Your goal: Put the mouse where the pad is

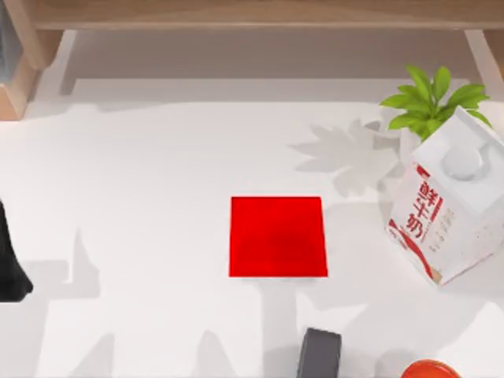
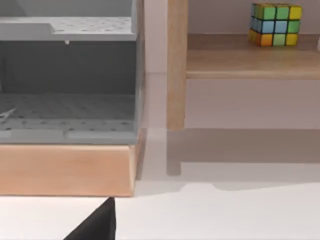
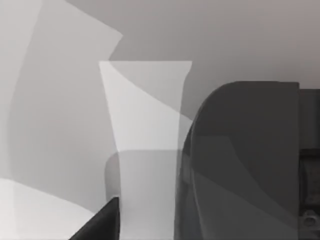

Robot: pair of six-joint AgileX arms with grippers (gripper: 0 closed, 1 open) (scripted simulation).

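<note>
Top view: pad (image 1: 278, 236) lies flat mid-table, bare. Dark grey item (image 1: 319, 353) at the near edge, just right of centre, cut off; can't tell if it's the mouse. Left arm (image 1: 11, 260) at the left edge. Jaw state on both: can't tell.

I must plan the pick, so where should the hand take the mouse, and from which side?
Probably the mouse by its two long sides, coming from straight above: it lies flat, narrow across, and its domed back gives no hold.
</note>
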